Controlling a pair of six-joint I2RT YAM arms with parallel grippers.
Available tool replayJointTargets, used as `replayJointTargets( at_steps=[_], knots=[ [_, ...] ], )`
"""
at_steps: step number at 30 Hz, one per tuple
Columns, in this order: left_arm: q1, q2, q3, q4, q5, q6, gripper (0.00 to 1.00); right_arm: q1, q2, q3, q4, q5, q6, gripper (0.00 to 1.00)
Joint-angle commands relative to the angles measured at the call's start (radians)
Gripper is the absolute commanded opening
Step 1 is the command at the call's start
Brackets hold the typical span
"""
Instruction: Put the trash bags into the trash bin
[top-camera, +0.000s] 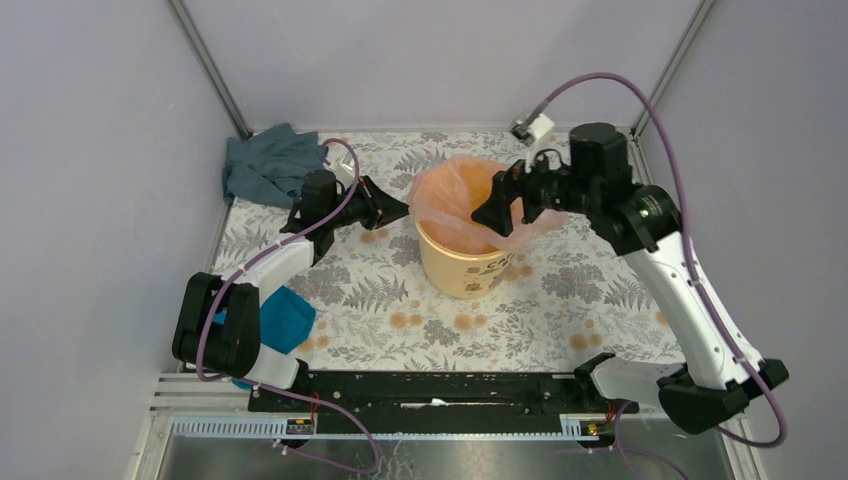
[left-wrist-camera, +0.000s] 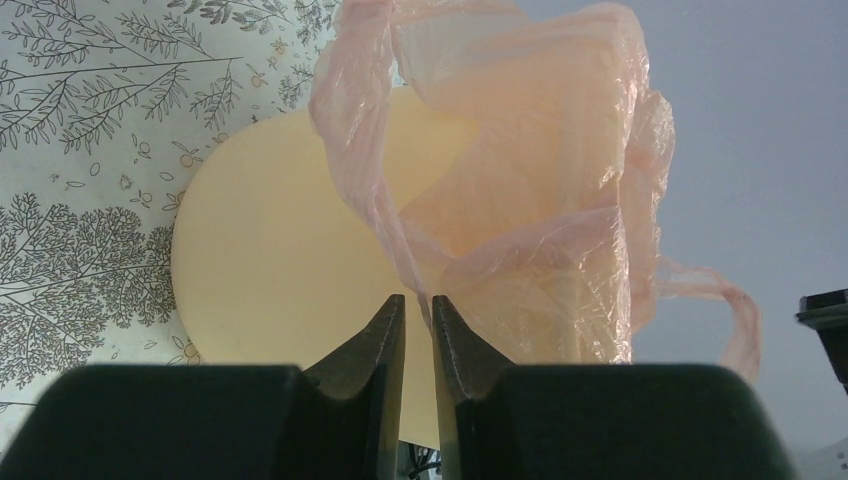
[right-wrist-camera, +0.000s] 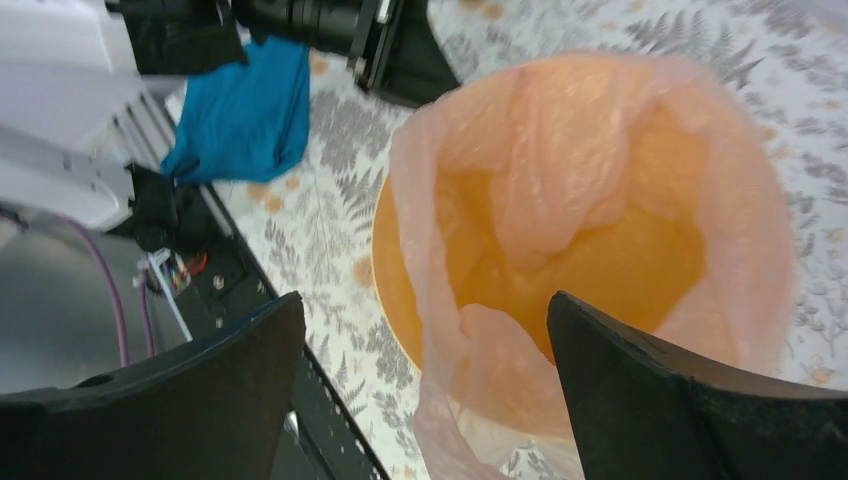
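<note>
The yellow-orange trash bin (top-camera: 465, 270) stands upright mid-table. The pale pink trash bag (top-camera: 450, 190) is draped over its mouth, partly sunk inside and spilling over the right rim. My left gripper (top-camera: 400, 210) sits at the bin's left side. In the left wrist view its jaws (left-wrist-camera: 418, 298) are almost together, and the bag (left-wrist-camera: 530, 200) narrows down to their tips in front of the bin (left-wrist-camera: 270, 260). My right gripper (top-camera: 492, 212) hovers over the bin's right rim. Its jaws (right-wrist-camera: 425, 300) are wide open and hold nothing, with the bag (right-wrist-camera: 560, 150) and the bin's rim (right-wrist-camera: 390, 260) below.
A grey-blue cloth (top-camera: 268, 165) lies crumpled in the far left corner. A bright teal cloth (top-camera: 285, 318) lies near the left arm's base, and shows in the right wrist view as the teal cloth (right-wrist-camera: 245, 110). A black rail (top-camera: 430, 390) runs along the near edge. Walls close in both sides.
</note>
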Motion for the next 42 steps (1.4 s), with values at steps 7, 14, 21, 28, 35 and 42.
replayJointTargets(
  at_steps=[7, 14, 21, 28, 35, 42],
  knots=[
    [-0.003, -0.042, 0.017, 0.009, 0.015, 0.021, 0.19, 0.15, 0.012, -0.102, -0.155, 0.052, -0.077, 0.76],
    [-0.008, -0.04, 0.025, 0.005, 0.012, 0.019, 0.19, 0.17, -0.064, -0.197, -0.101, -0.039, 0.013, 0.14],
    [-0.011, -0.055, 0.031, -0.024, -0.001, 0.035, 0.19, 0.181, -0.134, -0.379, 0.03, -0.228, 0.106, 0.14],
    [-0.011, -0.054, 0.038, -0.038, -0.008, 0.041, 0.19, 0.192, -0.166, -0.509, 0.091, -0.169, 0.109, 0.27],
    [-0.011, -0.058, 0.008, -0.045, -0.025, 0.054, 0.17, 0.193, -0.222, -0.676, 0.212, 0.051, 0.147, 0.1],
    [-0.011, -0.062, 0.009, -0.082, -0.035, 0.089, 0.16, 0.192, -0.264, -0.891, 0.539, 0.014, 0.317, 0.0]
  ],
)
